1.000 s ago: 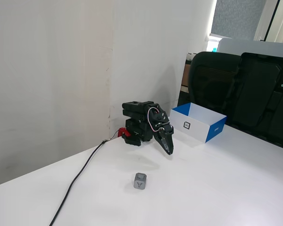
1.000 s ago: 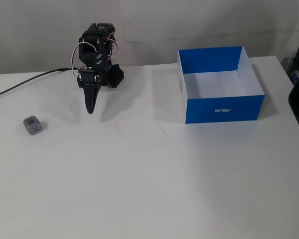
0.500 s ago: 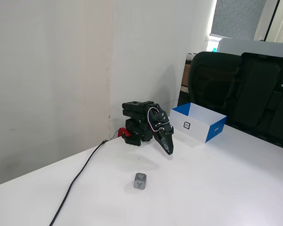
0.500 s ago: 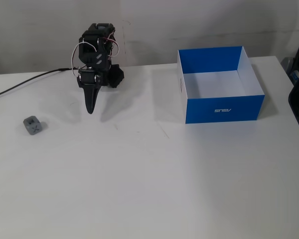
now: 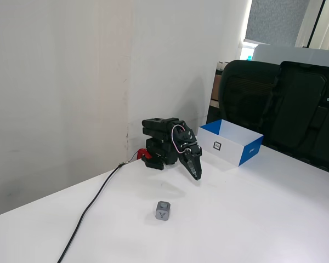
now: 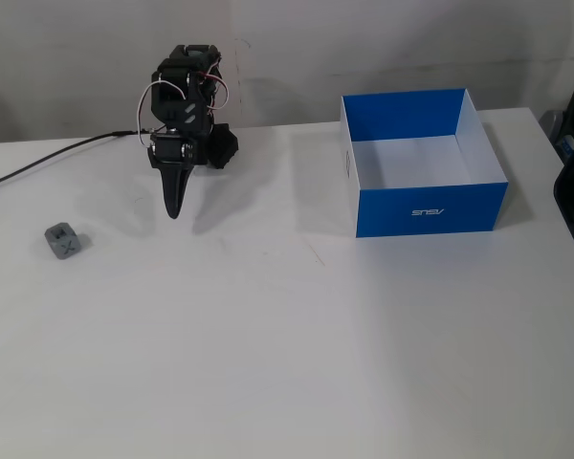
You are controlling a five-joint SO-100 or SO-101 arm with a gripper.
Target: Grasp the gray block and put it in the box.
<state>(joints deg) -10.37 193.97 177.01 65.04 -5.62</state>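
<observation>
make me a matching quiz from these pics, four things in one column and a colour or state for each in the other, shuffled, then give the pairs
Things:
1. gray block
2. box
3. gripper
4. cable

Descriptions:
A. blue outside, white inside, nothing in it
B. black, trailing across the table from the arm's base
C. lying alone on the table, dark mark on its faces
D. fingers together, pointing down, holding nothing

Pairs: 1-C, 2-A, 3-D, 4-B

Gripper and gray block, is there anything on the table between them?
Nothing. In both fixed views only bare white table separates the gripper from the gray block. The box sits on the gripper's other side.
</observation>
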